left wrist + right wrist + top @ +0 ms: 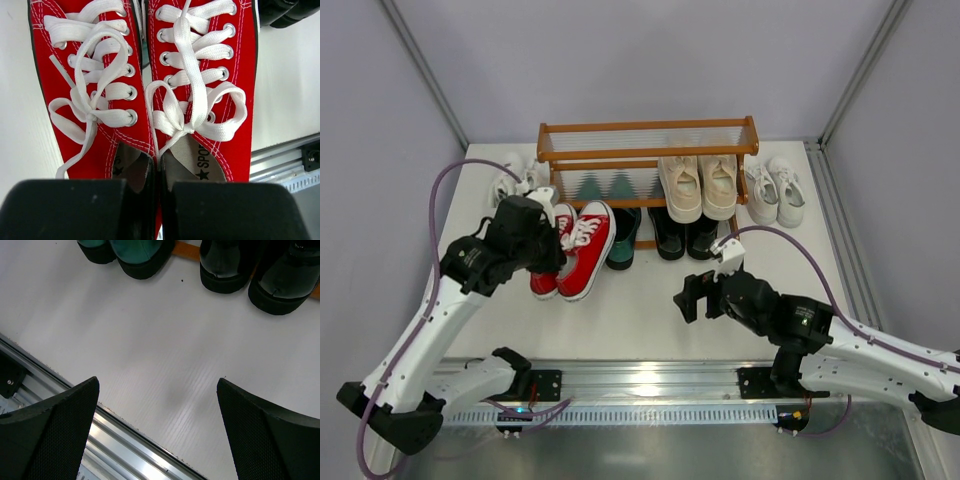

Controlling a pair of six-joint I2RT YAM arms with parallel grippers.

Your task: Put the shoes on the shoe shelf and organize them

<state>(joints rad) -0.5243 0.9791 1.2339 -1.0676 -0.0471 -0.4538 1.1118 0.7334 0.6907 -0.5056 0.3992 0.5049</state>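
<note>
Shoes in view:
- two red sneakers [582, 245]
- two beige sneakers [700, 185]
- two green loafers [142, 257]
- two black loafers [685, 235]
- four white sneakers, one pair [520, 178] left of the shelf [650, 127] and one pair [773, 192] to its right

The beige pair sits on the middle tier. The loafers stand at the shelf's foot.

The left end effector [157, 200] is pinched narrow on the red pair's touching inner walls at the heel openings, in front of the shelf's left part. The right end effector [157, 382] gapes wide and holds nothing. It hangs over the bare surface [165, 340], near the loafers' heels but apart from them.
</note>
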